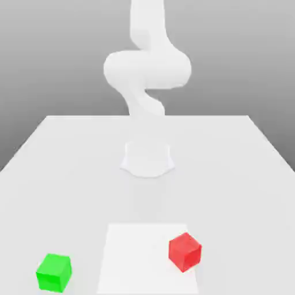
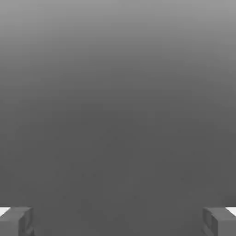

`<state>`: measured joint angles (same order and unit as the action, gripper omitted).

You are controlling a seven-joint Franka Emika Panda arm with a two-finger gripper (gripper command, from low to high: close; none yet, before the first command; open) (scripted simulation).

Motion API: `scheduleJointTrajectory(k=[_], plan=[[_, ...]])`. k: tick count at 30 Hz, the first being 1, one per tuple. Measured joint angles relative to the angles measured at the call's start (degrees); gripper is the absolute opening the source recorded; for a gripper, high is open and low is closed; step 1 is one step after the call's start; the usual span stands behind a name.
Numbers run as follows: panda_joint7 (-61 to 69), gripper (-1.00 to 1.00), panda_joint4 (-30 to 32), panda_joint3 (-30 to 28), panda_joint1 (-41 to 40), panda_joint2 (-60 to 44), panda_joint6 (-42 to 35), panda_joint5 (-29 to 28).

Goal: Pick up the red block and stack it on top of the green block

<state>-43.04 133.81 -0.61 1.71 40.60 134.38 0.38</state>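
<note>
Pale grey tabletop [image 1: 63, 150] fills the lower half of the exterior view, running back to a darker grey backdrop that shades lighter toward the top of the frame. At the table's far middle stands the white arm [image 1: 147, 69], its rounded base sitting on the surface just above the frame's centre and its links curving up and out of the upper edge. A brighter white square patch [image 1: 135, 253] lies on the table at the lower middle of the frame. The red block [image 1: 185, 252] sits on the right-hand part of that patch, in the lower right of the exterior view, turned so that one corner faces the camera. The green block [image 1: 53, 272] rests on the bare table in the lower left, off the patch and well apart from the red block; the two cubes look alike in size. In the hand view the gripper [image 2: 118, 221] shows as two grey fingertips [image 2: 16, 220] at the lower corners of the frame, spread wide with nothing between them, against a plain grey ground that darkens toward the bottom.
</note>
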Motion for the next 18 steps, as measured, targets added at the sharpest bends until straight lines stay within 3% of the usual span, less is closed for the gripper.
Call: scheduleJointTrajectory(k=[18], plan=[[19.4, 0.00, 14.6, -0.1, 8.8, -37.8, 18.7, 1.7]])
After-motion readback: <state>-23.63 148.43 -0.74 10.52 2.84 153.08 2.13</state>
